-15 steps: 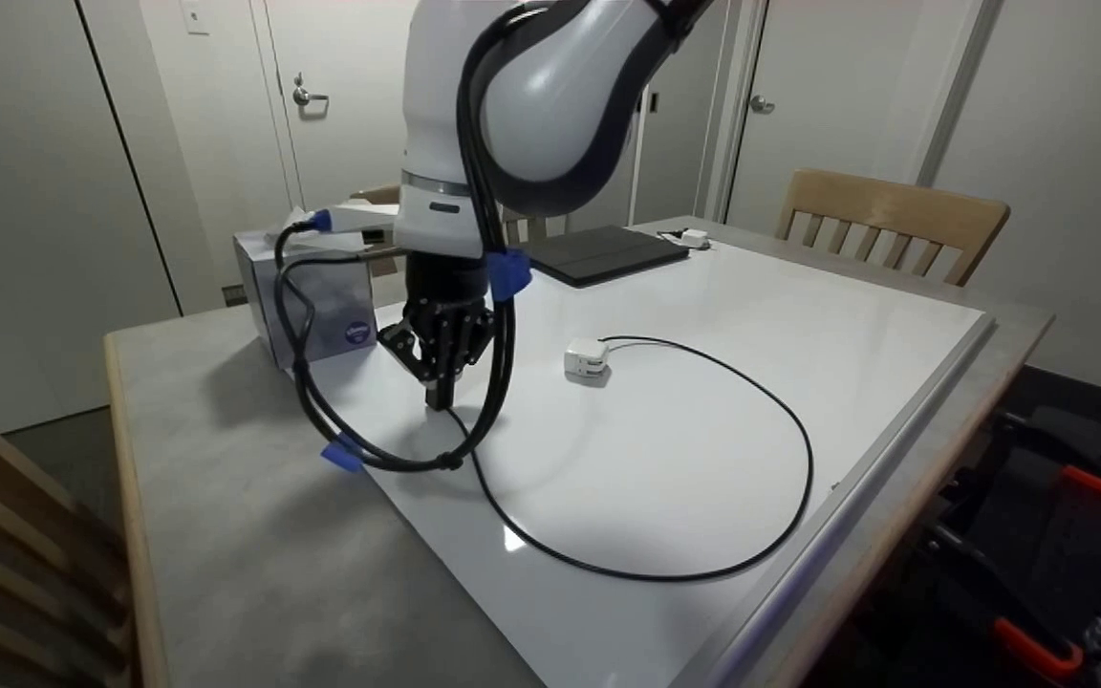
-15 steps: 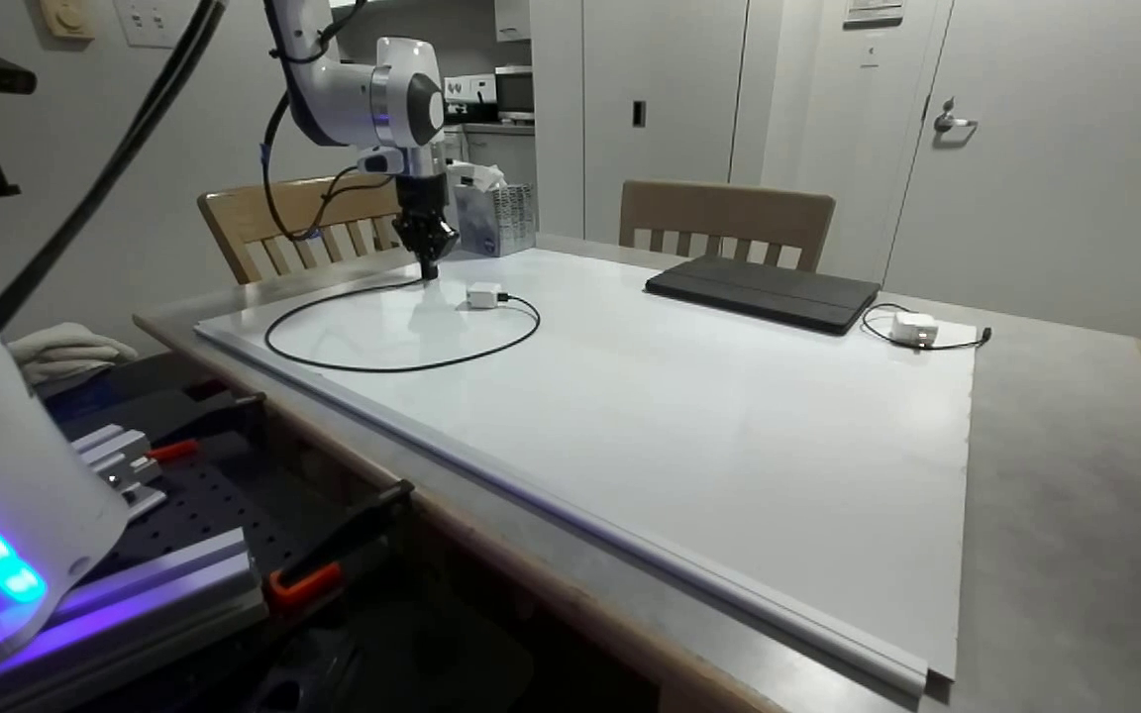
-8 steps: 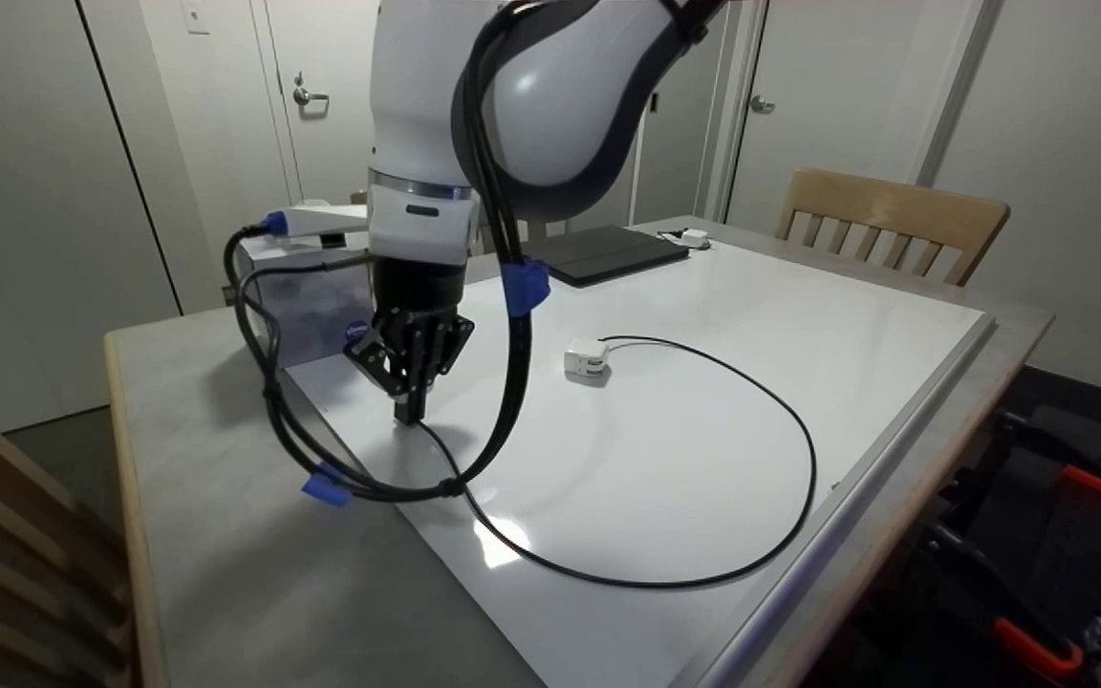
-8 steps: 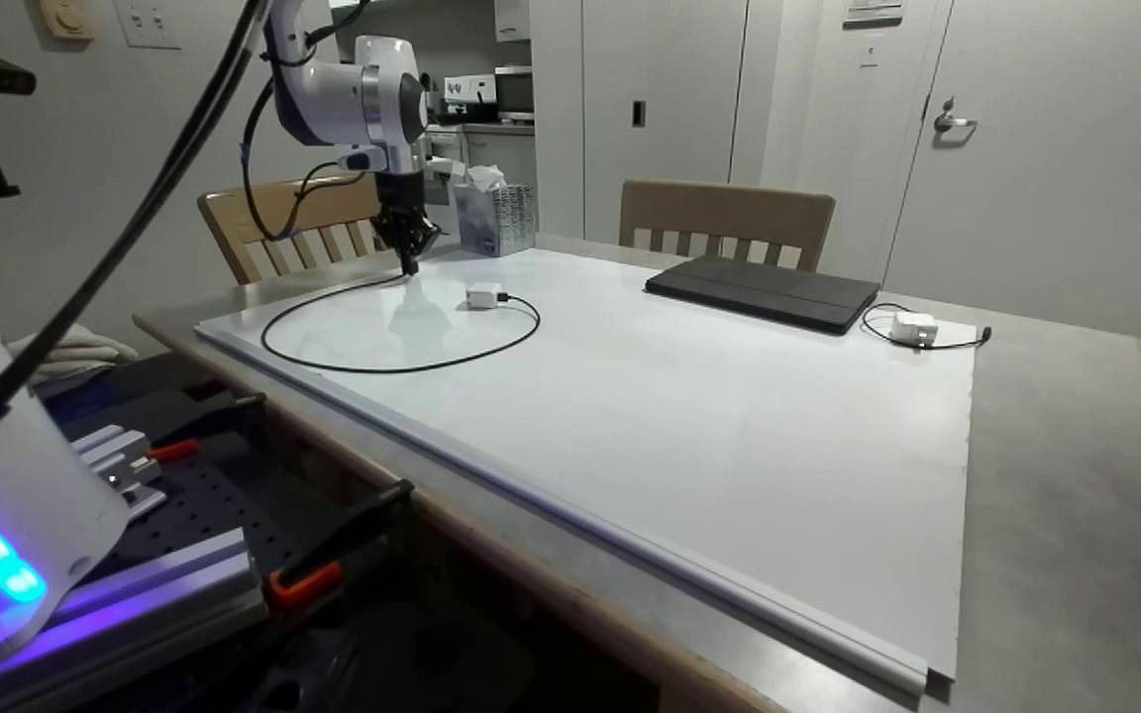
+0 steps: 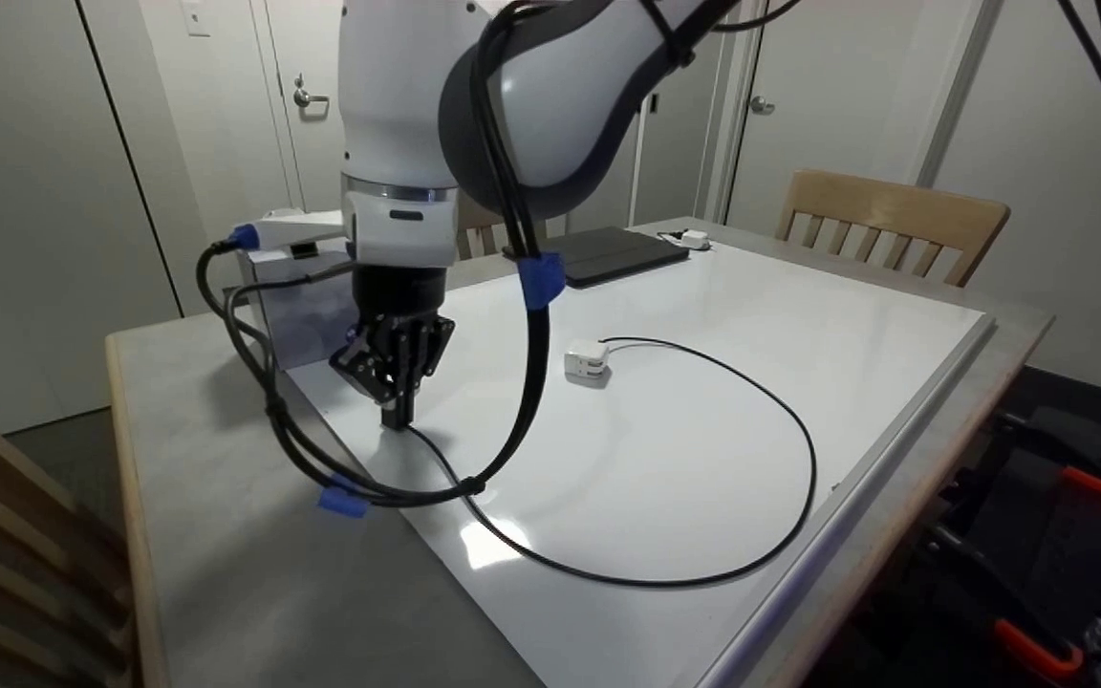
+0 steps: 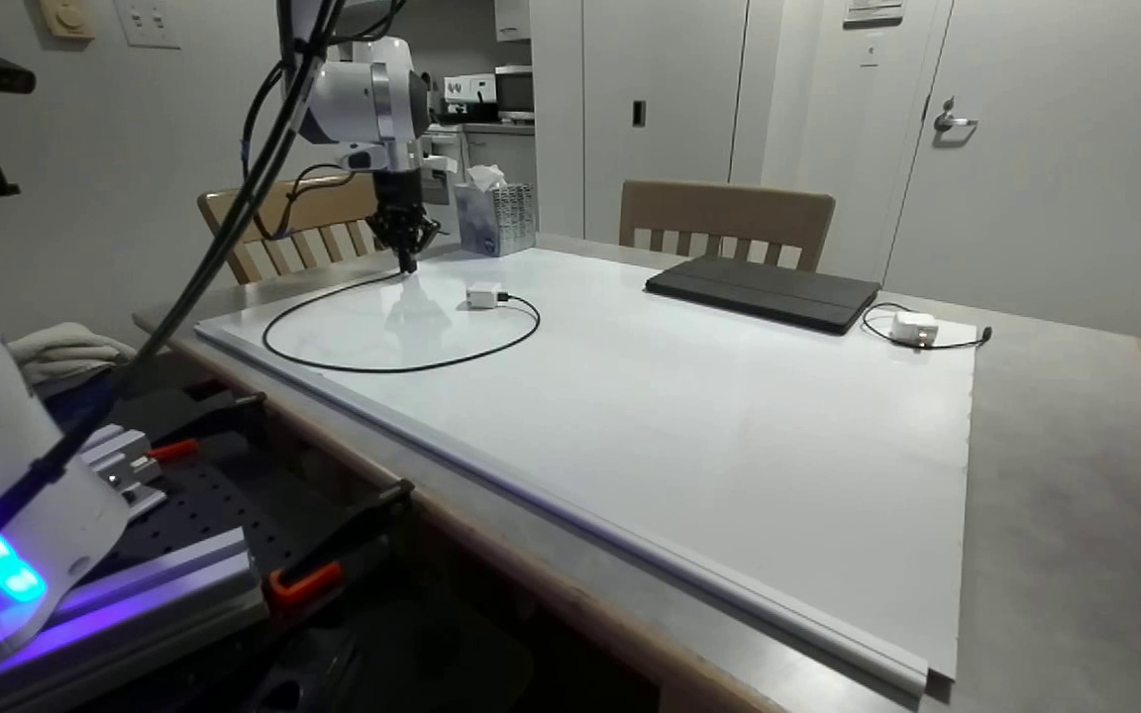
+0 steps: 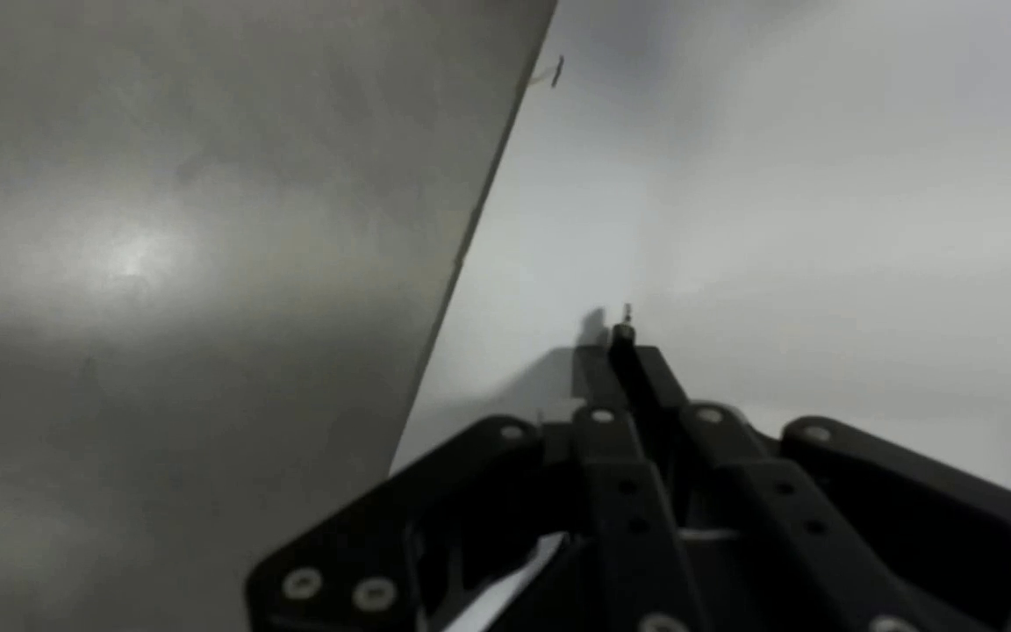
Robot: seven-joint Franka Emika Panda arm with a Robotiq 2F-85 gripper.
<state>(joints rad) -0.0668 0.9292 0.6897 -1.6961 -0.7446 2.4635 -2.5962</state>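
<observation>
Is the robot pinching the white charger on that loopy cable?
No, the end effector grips the black cable by its other end, apart from the white charger.

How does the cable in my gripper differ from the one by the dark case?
The held cable has one end clamped in the gripper; the other cable lies unheld.
The held cable sweeps wide from the nearer charger; the other cable looks shorter, curled close by the farther charger.
Both cables are thin and black; both chargers are white.
</observation>
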